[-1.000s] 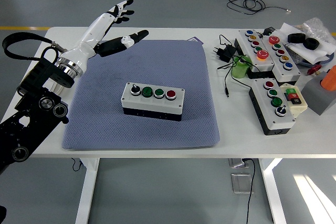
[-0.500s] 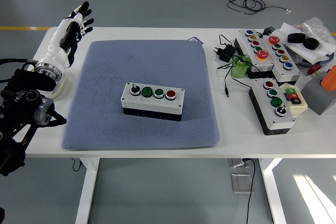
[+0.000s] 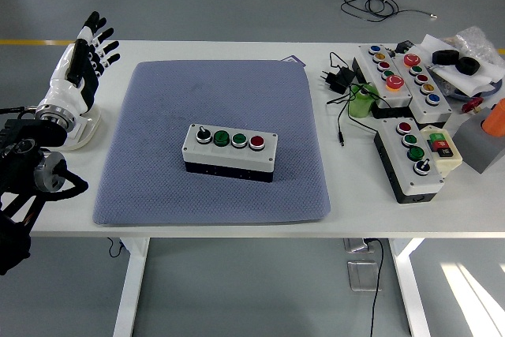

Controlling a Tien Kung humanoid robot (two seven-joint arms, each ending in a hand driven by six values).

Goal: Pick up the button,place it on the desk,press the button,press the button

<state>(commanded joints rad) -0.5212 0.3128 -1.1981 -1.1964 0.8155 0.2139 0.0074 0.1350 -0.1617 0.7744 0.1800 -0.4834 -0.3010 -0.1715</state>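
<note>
A grey and black button box (image 3: pixel 230 152) lies in the middle of the blue-grey mat (image 3: pixel 158 116). Its top carries a black selector knob, two green buttons and a red button. My left hand (image 3: pixel 87 53) is at the table's far left, well away from the box, upright with fingers spread and holding nothing. The right arm does not show.
At the right of the white table (image 3: pixel 347 187) lie more button boxes: a long one (image 3: pixel 390 76), another (image 3: pixel 418 73) beside it, and a nearer one (image 3: pixel 414 159). A black adapter with cable (image 3: pixel 341 78), a green cup (image 3: pixel 362 102) and a plastic bag (image 3: pixel 465 53) crowd that side.
My left arm has pulled back from over the mat's far left corner to the table's left edge, and the hand has turned upright. The button box has not moved.
</note>
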